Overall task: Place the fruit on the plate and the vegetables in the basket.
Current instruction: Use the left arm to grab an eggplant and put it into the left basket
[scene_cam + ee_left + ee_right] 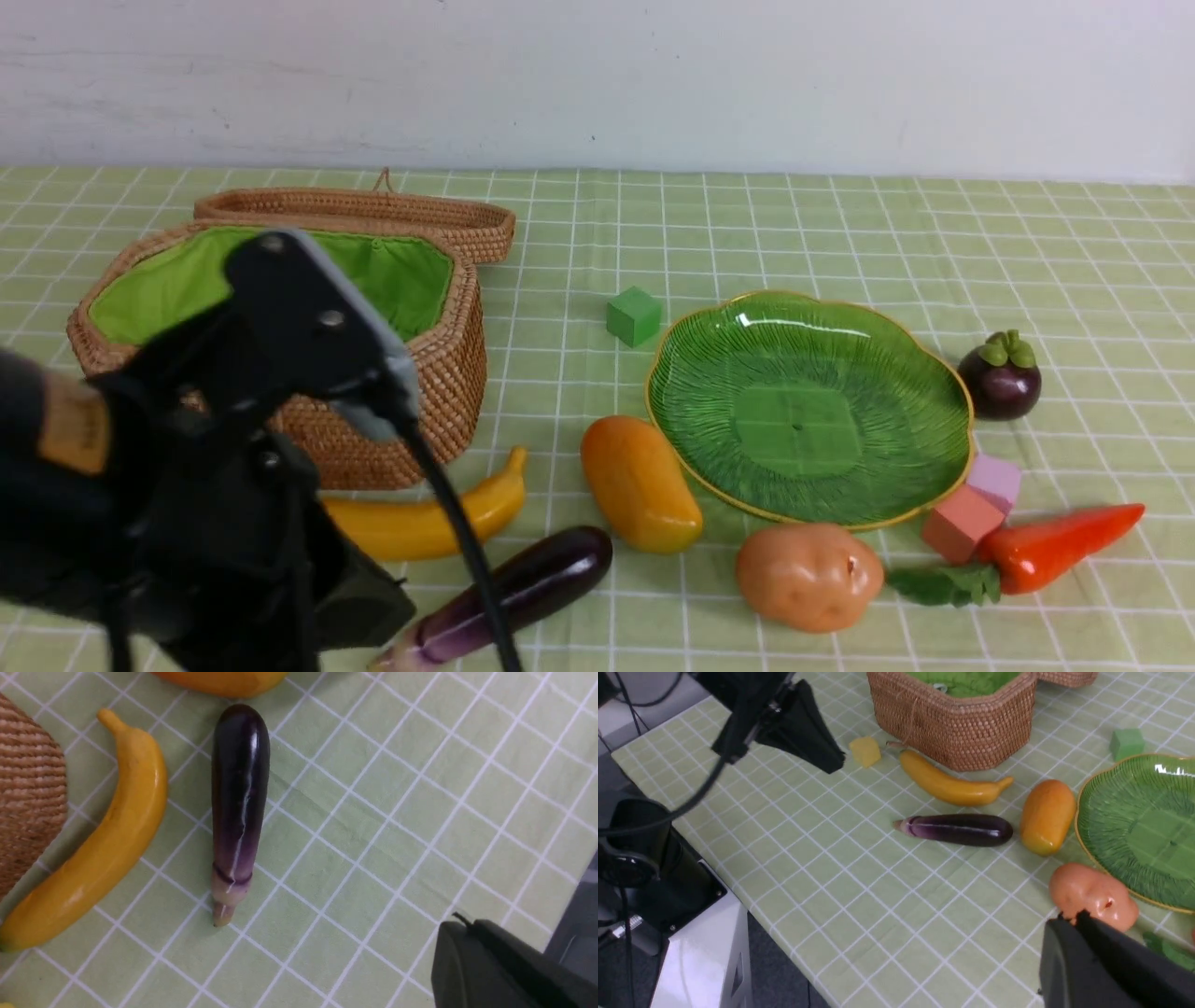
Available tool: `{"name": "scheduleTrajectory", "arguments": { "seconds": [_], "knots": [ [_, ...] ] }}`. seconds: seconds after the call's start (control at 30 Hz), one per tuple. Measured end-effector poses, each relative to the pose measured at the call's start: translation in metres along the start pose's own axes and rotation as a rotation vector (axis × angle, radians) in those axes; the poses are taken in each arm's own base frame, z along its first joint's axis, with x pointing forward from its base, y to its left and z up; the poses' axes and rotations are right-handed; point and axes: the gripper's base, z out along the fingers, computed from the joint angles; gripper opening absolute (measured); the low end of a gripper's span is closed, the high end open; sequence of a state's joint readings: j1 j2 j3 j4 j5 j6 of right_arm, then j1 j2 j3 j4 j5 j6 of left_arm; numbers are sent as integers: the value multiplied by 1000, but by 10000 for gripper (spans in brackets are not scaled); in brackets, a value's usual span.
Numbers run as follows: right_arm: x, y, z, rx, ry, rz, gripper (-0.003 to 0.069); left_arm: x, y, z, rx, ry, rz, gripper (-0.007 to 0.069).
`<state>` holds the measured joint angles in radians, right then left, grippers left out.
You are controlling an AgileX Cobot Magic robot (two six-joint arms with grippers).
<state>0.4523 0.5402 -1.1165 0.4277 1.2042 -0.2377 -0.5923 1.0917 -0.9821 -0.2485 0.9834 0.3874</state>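
The banana (429, 523), mango (639, 485) and eggplant (532, 588) lie in front of the open basket (448, 373). The green plate (808, 411) holds nothing. Potato (808, 577) and carrot (1055, 551) lie at the plate's near edge, and the mangosteen (1001, 378) sits to its right. My left gripper (460, 924) hovers shut and holds nothing, near the eggplant's (238, 807) stem end and the banana (107, 844). My right gripper (1071, 918) is shut on nothing, above the cloth just short of the potato (1094, 896).
A green block (634, 315) sits behind the plate, and two pink blocks (962, 523) lie between plate and carrot. A yellow block (865, 751) lies by the basket (957, 728). The left arm (233, 448) hides part of the basket. The table edge (752, 905) is near.
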Motion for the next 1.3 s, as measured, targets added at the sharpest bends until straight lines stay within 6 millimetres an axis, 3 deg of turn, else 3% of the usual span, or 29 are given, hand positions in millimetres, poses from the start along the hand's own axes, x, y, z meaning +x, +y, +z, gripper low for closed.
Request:
{"name": "scheduleTrajectory", "arguments": {
  "seconds": [0.2, 0.3, 0.33, 0.4, 0.5, 0.6, 0.97, 1.07, 1.2, 1.3],
  "knots": [
    [1, 0, 0, 4, 13, -15, 43, -12, 22, 66, -15, 123, 12, 41],
    [1, 0, 0, 4, 14, -37, 46, -13, 28, 94, -11, 162, -2, 145],
    [1, 0, 0, 4, 14, -41, 46, -13, 29, 96, -13, 160, -3, 145],
    [1, 0, 0, 4, 14, -63, 51, -13, 34, 115, -22, 179, -14, 262],
    [1, -1, 0, 7, 15, -72, 56, -11, 41, 135, -49, 215, -21, 375],
    [1, -1, 0, 7, 15, -75, 61, -8, 48, 152, -87, 236, -15, 440],
    [2, -3, 0, 27, 21, -86, 65, -3, 58, 186, -118, 259, 6, 457],
    [2, -3, 0, 27, 21, -86, 67, -1, 59, 193, -117, 267, 6, 430],
    [2, -3, 0, 27, 21, -86, 71, 1, 60, 200, -113, 281, 4, 334],
    [2, -3, 0, 27, 21, -86, 74, 1, 60, 200, -113, 283, 4, 333]
  ]
}}
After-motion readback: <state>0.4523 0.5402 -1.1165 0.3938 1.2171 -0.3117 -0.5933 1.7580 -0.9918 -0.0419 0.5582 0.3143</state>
